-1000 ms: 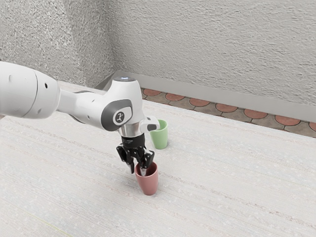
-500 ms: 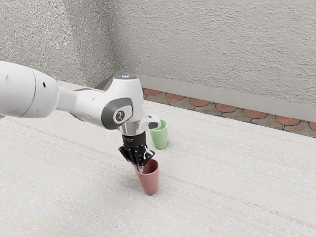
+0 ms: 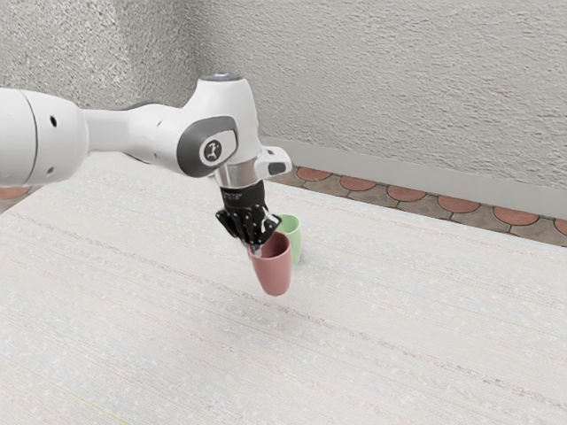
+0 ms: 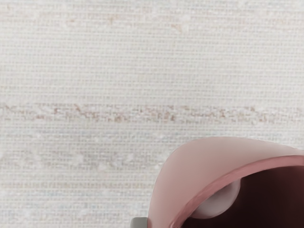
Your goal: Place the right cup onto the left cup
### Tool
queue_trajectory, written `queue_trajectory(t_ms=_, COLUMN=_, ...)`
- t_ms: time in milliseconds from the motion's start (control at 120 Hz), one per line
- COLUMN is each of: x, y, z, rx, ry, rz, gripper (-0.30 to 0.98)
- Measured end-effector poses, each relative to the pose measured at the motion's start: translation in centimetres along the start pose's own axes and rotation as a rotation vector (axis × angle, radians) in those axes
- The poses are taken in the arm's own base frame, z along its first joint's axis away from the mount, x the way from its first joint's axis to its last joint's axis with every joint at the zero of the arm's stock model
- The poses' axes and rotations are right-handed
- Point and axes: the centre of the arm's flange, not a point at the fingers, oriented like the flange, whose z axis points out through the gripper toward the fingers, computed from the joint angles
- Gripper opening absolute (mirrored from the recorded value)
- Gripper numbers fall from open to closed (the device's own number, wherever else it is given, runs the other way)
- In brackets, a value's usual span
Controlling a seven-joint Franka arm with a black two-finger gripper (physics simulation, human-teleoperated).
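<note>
Pink cup hangs, its wall pinched between the fingers.

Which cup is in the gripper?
The red cup: its wall is pinched in the gripper. The green cup stands free on the table, partly behind it.

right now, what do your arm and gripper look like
My arm is glossy white, with thick rounded segments and small black dots. Near the hand, a dark grey panel surrounds a white patch with a small dark emblem, and a silvery band sits below. The gripper is black, with angular, jointed linkages and pale tips.
</note>
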Motion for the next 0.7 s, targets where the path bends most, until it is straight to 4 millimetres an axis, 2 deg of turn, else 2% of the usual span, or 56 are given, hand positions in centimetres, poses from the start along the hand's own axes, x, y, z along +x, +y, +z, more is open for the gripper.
queue_trajectory(t_ms=167, x=0.6, y=-0.2, z=-2.7, rx=0.006, ry=0.007, rz=0.0, gripper=-0.1)
queue_trajectory(t_ms=308, x=1.4, y=-1.6, z=-4.5, rx=0.015, ry=0.013, rz=-0.019, gripper=-0.1)
queue_trajectory(t_ms=475, x=2.6, y=-2.7, z=-4.9, rx=0.022, ry=0.003, rz=-0.029, gripper=-0.1)
queue_trajectory(t_ms=608, x=4.3, y=-3.4, z=-5.7, rx=0.033, ry=0.01, rz=-0.034, gripper=-0.1)
queue_trajectory(t_ms=700, x=5.4, y=-3.5, z=-5.6, rx=0.04, ry=0.004, rz=-0.029, gripper=-0.1)
